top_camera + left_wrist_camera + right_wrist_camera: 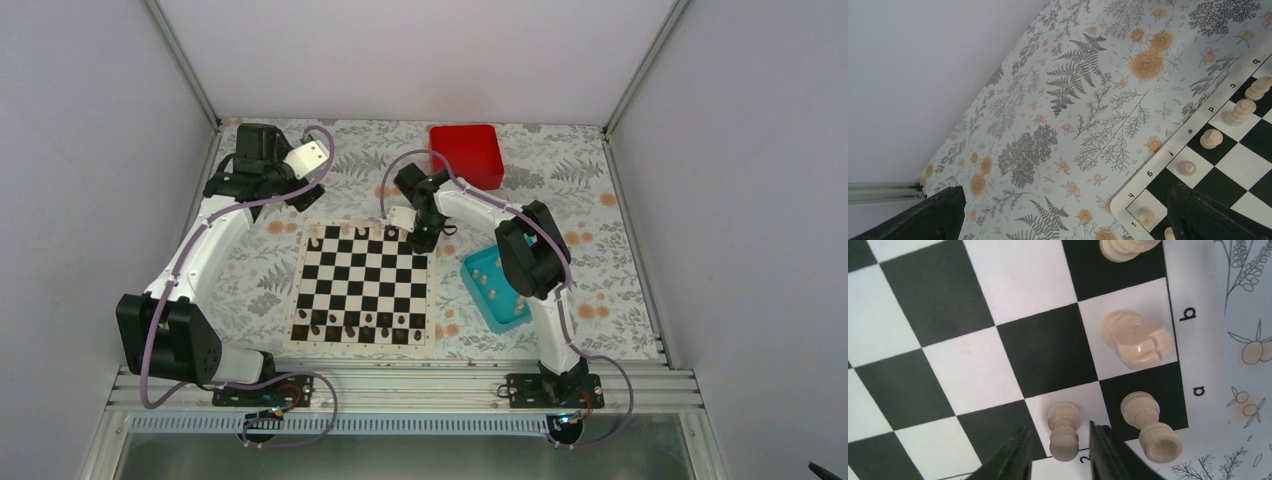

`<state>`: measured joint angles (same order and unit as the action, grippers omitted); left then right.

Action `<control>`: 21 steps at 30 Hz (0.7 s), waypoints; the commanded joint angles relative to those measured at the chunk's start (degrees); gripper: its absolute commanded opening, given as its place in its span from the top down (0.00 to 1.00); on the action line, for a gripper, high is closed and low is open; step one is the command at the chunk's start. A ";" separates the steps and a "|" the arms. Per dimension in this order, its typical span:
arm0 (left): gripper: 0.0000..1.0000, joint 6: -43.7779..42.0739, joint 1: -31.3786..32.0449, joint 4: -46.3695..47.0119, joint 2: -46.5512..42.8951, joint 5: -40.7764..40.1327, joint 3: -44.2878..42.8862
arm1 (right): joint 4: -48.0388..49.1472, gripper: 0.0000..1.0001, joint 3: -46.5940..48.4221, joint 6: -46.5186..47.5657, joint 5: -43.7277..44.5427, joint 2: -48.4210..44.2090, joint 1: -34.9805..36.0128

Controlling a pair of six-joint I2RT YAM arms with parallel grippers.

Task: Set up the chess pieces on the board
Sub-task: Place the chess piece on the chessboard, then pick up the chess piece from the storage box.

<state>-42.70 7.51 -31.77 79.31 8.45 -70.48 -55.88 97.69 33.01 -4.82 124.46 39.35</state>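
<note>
The board (362,285) lies mid-table. Pale chess pieces stand along its far rows. In the right wrist view my right gripper (1060,455) is open, its fingers either side of an upright pale pawn (1064,437) on the white square by the "2" mark, with a gap on both sides. A pale rook (1150,427) and a knight (1137,338) stand beside it. My right gripper also shows in the top view (420,238) over the board's far right corner. My left gripper (1065,215) is open and empty above the floral mat, by the board's far left corner (1158,170). Pale pieces (1211,138) line that edge.
A teal tray (495,288) right of the board holds several pale pieces. A red box (467,153) sits at the back. Dark brown pieces (355,325) line the board's near rows. White walls enclose the table on three sides.
</note>
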 commanded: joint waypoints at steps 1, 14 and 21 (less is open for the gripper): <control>0.00 -0.18 -0.29 0.48 -0.64 1.16 -0.01 | -1.00 0.62 1.36 0.70 -0.52 -2.71 0.49; 0.00 0.76 -0.30 -0.27 -0.98 0.88 -1.20 | -5.16 0.46 -11.38 0.30 3.17 -22.82 -3.30; 0.00 2.58 -0.30 1.36 -1.44 1.09 -0.74 | -0.36 0.49 -25.51 0.35 4.12 -31.43 -13.64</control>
<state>-42.00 7.51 -31.79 79.29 8.45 -70.48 -58.17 78.76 33.36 -2.70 96.75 29.87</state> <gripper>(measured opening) 0.999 0.513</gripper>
